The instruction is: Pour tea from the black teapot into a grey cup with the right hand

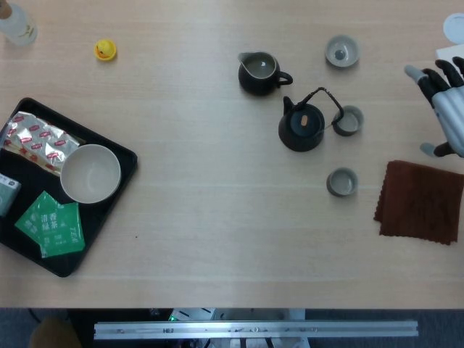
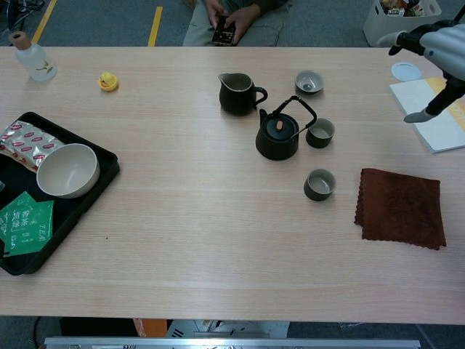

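The black teapot (image 1: 301, 127) (image 2: 277, 137) stands upright mid-table with its wire handle raised. Three grey cups sit near it: one (image 1: 348, 120) (image 2: 320, 133) touching its right side, one (image 1: 341, 182) (image 2: 320, 185) nearer the front, one (image 1: 341, 52) (image 2: 309, 81) further back. My right hand (image 1: 444, 101) (image 2: 436, 58) hovers at the right edge above the table, fingers spread, holding nothing, well to the right of the teapot. My left hand is in neither view.
A black pitcher (image 1: 259, 73) stands behind the teapot. A brown cloth (image 1: 420, 201) lies at the right, a booklet (image 2: 432, 113) behind it. At the left a black tray (image 1: 123, 156) holds a white bowl (image 1: 90, 173) and tea packets. A yellow duck (image 1: 105, 49) and a bottle (image 2: 33, 58) sit far left.
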### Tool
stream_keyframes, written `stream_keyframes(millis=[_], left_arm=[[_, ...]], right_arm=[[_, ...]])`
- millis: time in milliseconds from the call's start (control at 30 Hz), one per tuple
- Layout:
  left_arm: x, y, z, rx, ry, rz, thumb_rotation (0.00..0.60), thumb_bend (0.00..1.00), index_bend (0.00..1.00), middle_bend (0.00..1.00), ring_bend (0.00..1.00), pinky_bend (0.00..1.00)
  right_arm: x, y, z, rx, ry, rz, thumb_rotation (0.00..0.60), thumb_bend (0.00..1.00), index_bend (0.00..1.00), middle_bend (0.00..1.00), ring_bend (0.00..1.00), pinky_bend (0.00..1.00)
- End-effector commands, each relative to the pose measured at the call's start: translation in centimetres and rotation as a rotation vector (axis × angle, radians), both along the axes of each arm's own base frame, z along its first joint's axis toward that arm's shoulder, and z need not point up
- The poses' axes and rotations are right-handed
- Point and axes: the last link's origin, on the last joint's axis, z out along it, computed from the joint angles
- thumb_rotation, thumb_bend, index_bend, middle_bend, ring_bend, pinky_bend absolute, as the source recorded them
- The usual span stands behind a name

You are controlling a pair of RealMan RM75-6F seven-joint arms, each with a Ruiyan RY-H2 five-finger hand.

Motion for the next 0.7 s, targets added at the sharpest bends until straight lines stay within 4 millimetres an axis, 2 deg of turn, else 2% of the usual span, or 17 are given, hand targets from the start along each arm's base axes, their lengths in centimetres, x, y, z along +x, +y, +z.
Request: stream_keyframes(millis=[33, 267, 700], left_arm=[[0.0, 0.0, 0.0, -0.001, 0.001, -0.001, 0.6, 0.3, 0.07, 0.11, 0.03, 0.01], [0.1, 0.0, 0.0, -0.001, 0.001, -0.001, 0.6, 0.29, 0.07, 0.11, 0.03, 0.01], [0.0, 0.2, -0.2, -0.012, 0.0, -0.001, 0.6, 0.3, 0.07, 0.11, 0.03, 0.01]], right_arm=[[1.4, -0.7, -1.4, 0.037, 0.003, 0.005, 0.6, 0.0, 0.14, 0.22, 0.08, 0.06], [2.8, -1.8, -3.4, 0.064, -0.002, -0.015, 0.6, 0.0, 0.2, 0.26, 0.08, 0.06], [3.9, -3.4, -6.9, 0.087, -0.023, -0.06, 0.6, 0.0, 0.2, 0.26, 0.09, 0.06]])
